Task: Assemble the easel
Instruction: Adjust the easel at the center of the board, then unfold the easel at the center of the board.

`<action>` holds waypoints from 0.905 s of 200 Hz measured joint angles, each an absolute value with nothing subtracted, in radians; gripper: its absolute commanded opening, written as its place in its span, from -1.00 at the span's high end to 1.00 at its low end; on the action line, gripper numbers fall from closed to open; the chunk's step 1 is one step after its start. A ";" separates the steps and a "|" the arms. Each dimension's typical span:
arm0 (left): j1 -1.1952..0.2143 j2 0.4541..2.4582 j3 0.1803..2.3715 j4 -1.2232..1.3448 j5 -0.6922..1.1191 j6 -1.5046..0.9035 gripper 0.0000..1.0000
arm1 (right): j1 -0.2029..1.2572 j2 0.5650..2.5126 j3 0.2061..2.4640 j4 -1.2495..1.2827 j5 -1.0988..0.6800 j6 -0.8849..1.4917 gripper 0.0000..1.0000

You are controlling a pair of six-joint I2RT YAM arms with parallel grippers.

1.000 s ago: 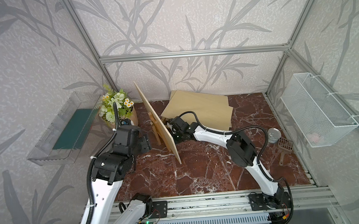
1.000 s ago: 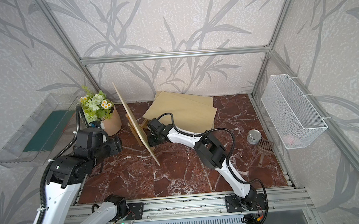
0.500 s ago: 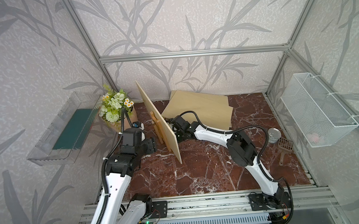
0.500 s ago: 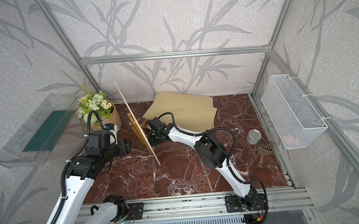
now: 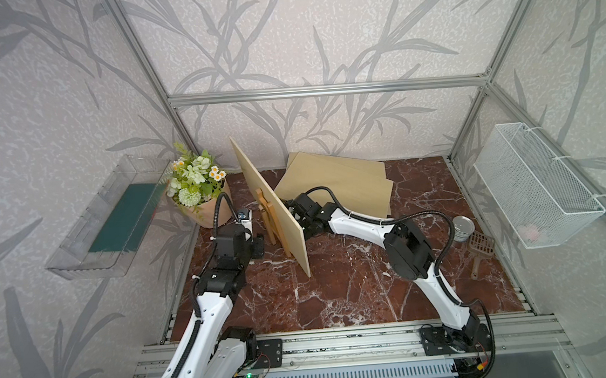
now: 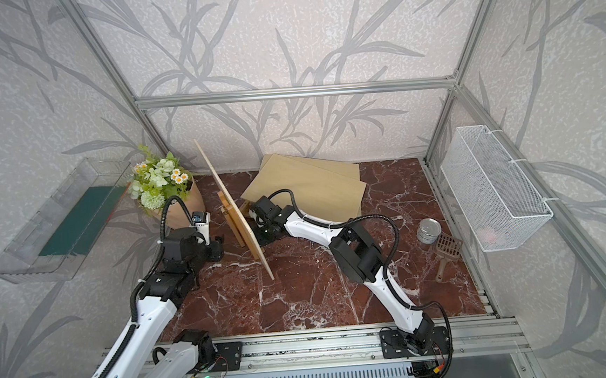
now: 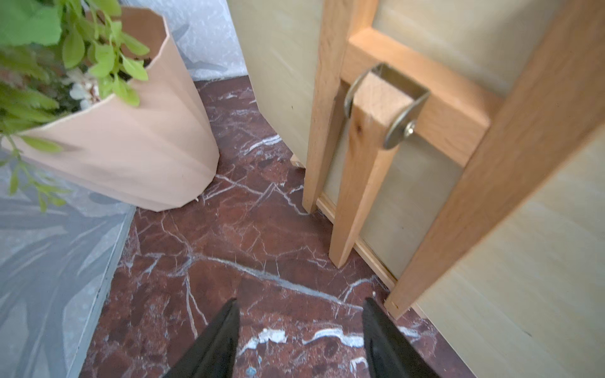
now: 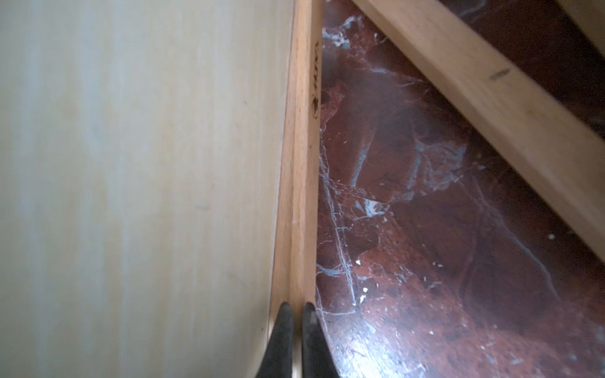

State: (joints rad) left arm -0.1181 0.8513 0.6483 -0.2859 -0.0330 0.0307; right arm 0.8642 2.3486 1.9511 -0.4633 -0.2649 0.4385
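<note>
Since the left arm has dropped and swung inward over the last second, its hand [image 5: 258, 242] now sits low over the red marble worktop [image 5: 337, 286], left of centre in both top views and just beside the small wooden easel frame [image 5: 270, 219]. A pale plywood board [image 5: 263, 185] stands on edge against that frame, running from upper centre toward mid-picture; it has shifted slightly to the right. The right hand [image 6: 260, 222] lies behind the board, largely hidden. Flat tan boards [image 5: 341, 180] rest at the back.

Left wrist view: the black fingers [image 7: 226, 327] are apart and hold nothing. Ahead hangs the easel's hinged rear leg [image 7: 360, 183], pinned in a metal bracket [image 7: 389, 108] and folded close to the frame. A pink faceted vase [image 7: 131, 137] stands near.

Right wrist view: the fingers are drawn together at the easel's ledge strip [image 8: 299, 163], beside the board's face; whether they pinch it cannot be told.

Judgement: the right hand steadies the easel, while the left is lined up to draw the leg out so that the easel stands alone.
</note>
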 measured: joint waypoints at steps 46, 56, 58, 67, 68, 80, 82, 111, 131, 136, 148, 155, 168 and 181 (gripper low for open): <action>-0.109 0.939 0.648 -0.207 0.056 0.082 -0.39 | 0.857 2.348 1.951 -0.475 -0.287 0.432 0.83; -0.108 0.958 0.648 -0.193 0.070 0.089 -0.39 | 0.856 2.349 1.951 -0.476 -0.290 0.432 0.83; -0.107 0.963 0.648 -0.189 0.073 0.091 -0.40 | 0.855 2.348 1.951 -0.476 -0.290 0.432 0.83; -0.106 0.982 0.648 -0.178 0.081 0.096 -0.40 | 0.855 2.348 1.951 -0.476 -0.292 0.431 0.83; -0.106 0.984 0.648 -0.177 0.081 0.096 -0.40 | 0.855 2.348 1.951 -0.476 -0.292 0.431 0.83; -0.104 1.007 0.651 -0.164 0.090 0.101 -0.40 | 0.855 2.348 1.951 -0.477 -0.292 0.429 0.83; -0.103 1.009 0.651 -0.162 0.091 0.102 -0.40 | 0.855 2.348 1.951 -0.477 -0.292 0.429 0.83; -0.097 1.049 0.652 -0.118 0.105 0.102 -0.41 | 0.855 2.348 1.951 -0.477 -0.293 0.424 0.83; -0.095 1.071 0.652 -0.076 0.106 0.095 -0.43 | 0.855 2.348 1.951 -0.477 -0.293 0.419 0.83; -0.095 1.077 0.652 -0.066 0.106 0.093 -0.43 | 0.855 2.348 1.951 -0.477 -0.293 0.418 0.83; -0.095 1.092 0.652 -0.042 0.107 0.085 -0.45 | 0.855 2.348 1.951 -0.477 -0.293 0.416 0.83; -0.095 1.099 0.652 -0.028 0.106 0.078 -0.45 | 0.855 2.348 1.951 -0.477 -0.293 0.415 0.83; -0.095 1.110 0.652 -0.003 0.102 0.068 -0.45 | 0.855 2.348 1.951 -0.477 -0.294 0.414 0.83; -0.095 1.115 0.651 0.020 0.084 0.059 -0.45 | 0.855 2.348 1.951 -0.478 -0.295 0.413 0.83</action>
